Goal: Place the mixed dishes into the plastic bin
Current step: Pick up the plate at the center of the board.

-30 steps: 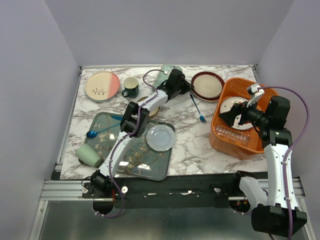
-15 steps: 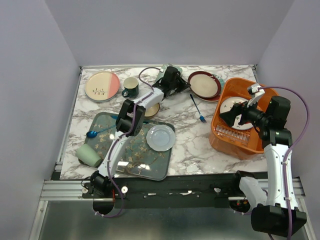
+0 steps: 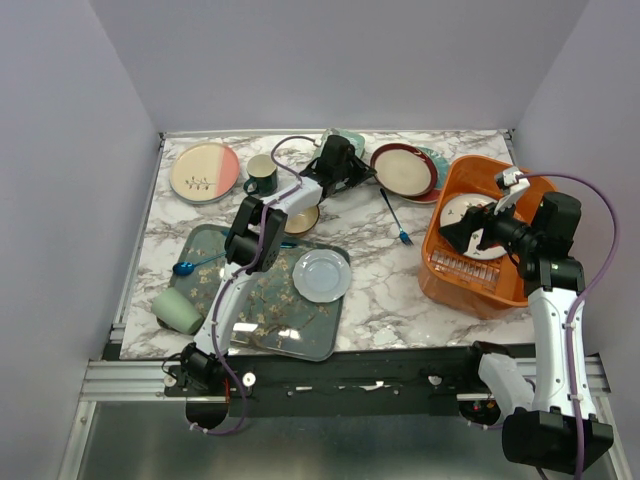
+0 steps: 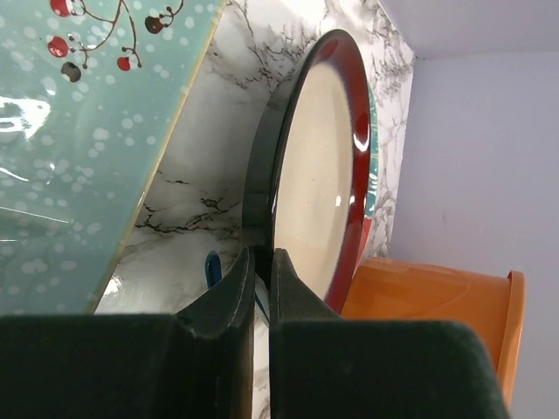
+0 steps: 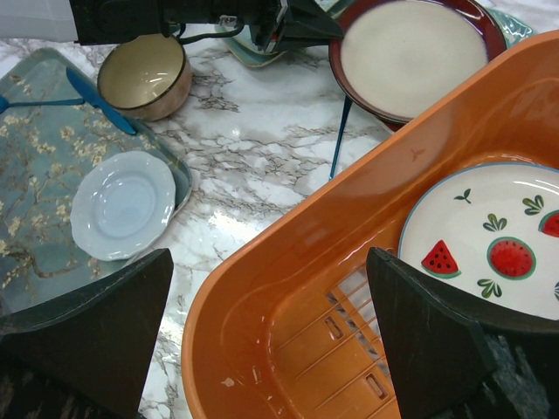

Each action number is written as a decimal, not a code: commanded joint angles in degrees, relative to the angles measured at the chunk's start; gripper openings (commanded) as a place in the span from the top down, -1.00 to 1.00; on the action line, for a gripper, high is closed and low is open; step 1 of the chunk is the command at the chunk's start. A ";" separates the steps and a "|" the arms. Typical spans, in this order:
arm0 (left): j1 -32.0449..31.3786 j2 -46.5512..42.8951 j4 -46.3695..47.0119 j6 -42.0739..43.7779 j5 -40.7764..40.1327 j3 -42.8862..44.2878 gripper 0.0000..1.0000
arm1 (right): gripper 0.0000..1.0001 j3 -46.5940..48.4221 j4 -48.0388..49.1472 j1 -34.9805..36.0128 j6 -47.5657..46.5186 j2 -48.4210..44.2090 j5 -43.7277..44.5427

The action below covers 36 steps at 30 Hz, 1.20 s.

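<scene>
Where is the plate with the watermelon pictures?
The white round plate with red watermelon slices lies inside the big orange plastic bin, at the right side of the marble table in the top view.

Dragged slightly left, away from the orange plastic tub (image 5: pixel 297 236): round red-rimmed cream plate (image 3: pixel 403 168), rim pinched by left gripper (image 4: pixel 259 262).

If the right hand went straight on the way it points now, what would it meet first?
Most likely the orange plastic bin: the open right hand points at its inner wall, left of the watermelon plate. Depth is hard to judge.
</scene>
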 commanded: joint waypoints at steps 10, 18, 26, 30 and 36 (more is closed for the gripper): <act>-0.11 -2.56 1.92 0.17 1.74 3.99 -0.05 | -0.99 -0.84 0.89 -0.80 0.43 -0.89 0.39; -1.07 1.92 -7.75 3.24 -0.64 11.90 -0.20 | -0.99 -0.83 0.89 -0.89 0.52 -0.89 0.39; -1.60 3.94 -12.32 6.05 -3.01 14.98 -0.34 | -0.99 -0.83 0.89 -0.98 0.52 -0.89 0.31; -1.69 4.56 -13.55 7.46 -4.50 15.95 -0.36 | -0.99 -0.83 0.80 -0.98 0.52 -0.89 0.30; -1.78 5.52 -14.87 8.69 -5.21 16.92 -0.38 | -0.99 -0.92 0.89 -1.06 0.60 -0.89 0.39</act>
